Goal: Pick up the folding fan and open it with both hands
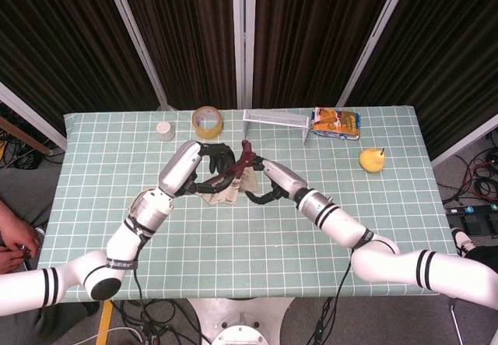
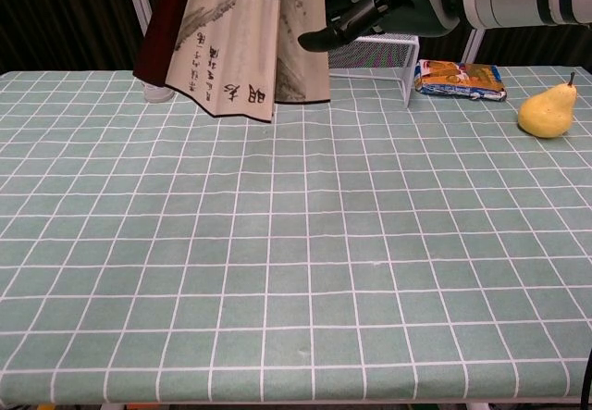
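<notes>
I have the fan (image 2: 242, 35) off the tabletop (image 2: 296, 271), hanging between both hands, partly spread. Left hand (image 1: 218, 166) fingers grip its dark outer rib; right hand (image 1: 264, 189) fingers look curled beside the paper, though I cannot tell if they pinch it. Spreading it fully remains. The paper carries brushed Chinese characters; the snack packet's (image 2: 460, 79) print is unreadable.
</notes>
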### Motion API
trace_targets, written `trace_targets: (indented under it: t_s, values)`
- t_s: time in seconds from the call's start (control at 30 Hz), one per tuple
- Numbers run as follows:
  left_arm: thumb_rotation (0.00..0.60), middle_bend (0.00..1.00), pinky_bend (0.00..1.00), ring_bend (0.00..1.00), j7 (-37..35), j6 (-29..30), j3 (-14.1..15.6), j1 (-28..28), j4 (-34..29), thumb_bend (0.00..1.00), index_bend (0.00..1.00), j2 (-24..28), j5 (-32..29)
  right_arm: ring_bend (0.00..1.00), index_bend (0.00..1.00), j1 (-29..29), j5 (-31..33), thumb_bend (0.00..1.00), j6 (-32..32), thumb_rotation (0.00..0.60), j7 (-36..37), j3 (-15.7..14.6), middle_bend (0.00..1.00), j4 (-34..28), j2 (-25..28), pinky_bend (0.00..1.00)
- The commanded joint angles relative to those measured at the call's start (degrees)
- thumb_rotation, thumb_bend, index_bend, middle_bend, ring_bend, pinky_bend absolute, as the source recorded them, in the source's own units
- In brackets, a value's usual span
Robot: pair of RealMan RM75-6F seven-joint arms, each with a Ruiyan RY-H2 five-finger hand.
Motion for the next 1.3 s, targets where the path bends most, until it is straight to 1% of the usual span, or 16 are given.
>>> trace_targets:
  t_s: [0.03,0.1,0.3,0.37,0.53,0.7,0.97,1.07,1.3]
  values:
    - [0.6,0.68,0.67,0.64,-0.2,0.2,0.4,0.3,0.5,0.4,0.58,0.1,0.5,0.0,0.57,-0.2,0.1,0.49,0.4,0.6,-0.1,0.1,0.19,0.3,0.1,0.0]
    - [0.6,0.68,0.67,0.64,-0.3,0.3,0.9,0.6,0.8,0.4,0.58,0.3,0.7,0.0,0.6,-0.4,0.2,0.54,0.4,0.6,-0.1,0.2,0.21,0.4,0.6,0.0]
    - [0.6,0.68,0.67,0.64,-0.5,-0.3,1.8,1.1,1.5,0.4,0.58,1.1,1.1,0.0,0.65,-0.6,0.1,0.62,0.8,0.6,-1.4,-0.1,0.24,0.2,1.9,0.0]
    - [0.6,0.68,0.67,0.64,0.5,-0.8,2.4,1.1,2.0,0.4,0.58,1.6,1.1,0.0,0.65,-0.6,-0.2,0.62,1.4,0.6,-2.8,-0.6,0.24,-0.1,2.5,0.0]
    - [0.6,0.68,0.67,0.64,4.9,-5.6,4.7,0.3,3.4,0.4,0.58,4.8,0.4,0.0,0.65,-0.9,-0.4,0.62,4.4,0.6,-7.6,-2.3,0.24,-1.6,4.7,0.0]
    - [0.6,0.68,0.67,0.64,11.1,-8.6,6.4,-0.1,4.2,0.4,0.58,6.9,-1.5,0.0,0.65,-1.8,-0.3,0.62,8.2,0.6,-12.3,-3.6,0.24,-3.4,6.8,0.0]
    - [0.6,0.68,0.67,0.64,20.1,-10.5,7.8,-0.9,4.5,0.4,0.58,8.3,-4.6,0.0,0.66,-3.8,-2.2,0.62,14.7,0.6,-18.1,-4.5,0.24,-6.0,9.0,0.0]
    - [0.6,0.68,0.67,0.64,25.0,-10.2,8.3,-1.1,4.4,0.4,0.58,8.3,-6.1,0.0,0.66,-4.4,-3.2,0.62,17.8,0.6,-21.8,-5.1,0.24,-7.2,9.7,0.0]
    - [0.6,0.68,0.67,0.64,36.9,-7.5,9.6,-1.2,2.8,0.39,0.58,7.6,-9.4,0.0,0.66,-5.9,-5.5,0.62,23.7,0.6,-29.5,-6.2,0.23,-9.5,10.7,0.0]
